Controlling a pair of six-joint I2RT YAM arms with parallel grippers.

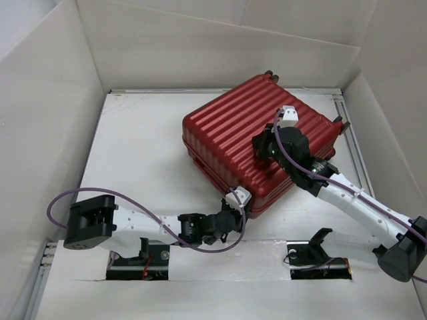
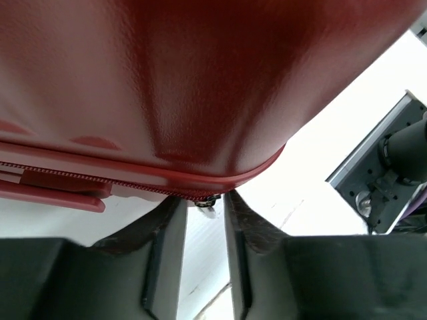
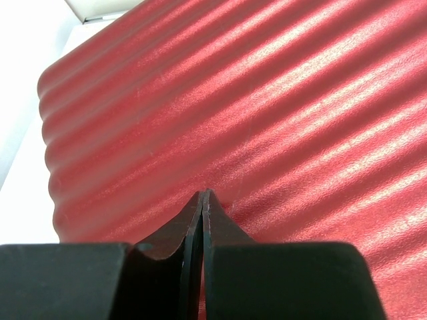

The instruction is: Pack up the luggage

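The luggage (image 1: pixel 257 137) is a dark-red ribbed hard-shell suitcase. It lies closed and flat on the white tabletop (image 1: pixel 147 153), right of centre in the upper half of the top view and turned diagonally to the frame edges. Small dark wheels (image 1: pixel 268 73) show at its upper corner.

Left end effector (image 2: pixel 203 200): positioned at the lower corner of the luggage, at the level of the zipper seam (image 2: pixel 100 177). In the left wrist view, the shell fills the upper part of the frame and the corner sits directly above the fingertips. The fingers (image 2: pixel 167 230) are parted by a narrow gap, with bare tabletop visible between them. A small metal zipper pull (image 2: pixel 208 202) hangs at the top of that gap. Contact between the fingers and the pull cannot be determined.

Right end effector (image 3: pixel 202 195): positioned over the top face of the luggage, toward its right side in the top view. The fingers are clenched together with nothing between them. In the right wrist view, the tips lie against or just above the ribbed shell, which fills most of the frame.
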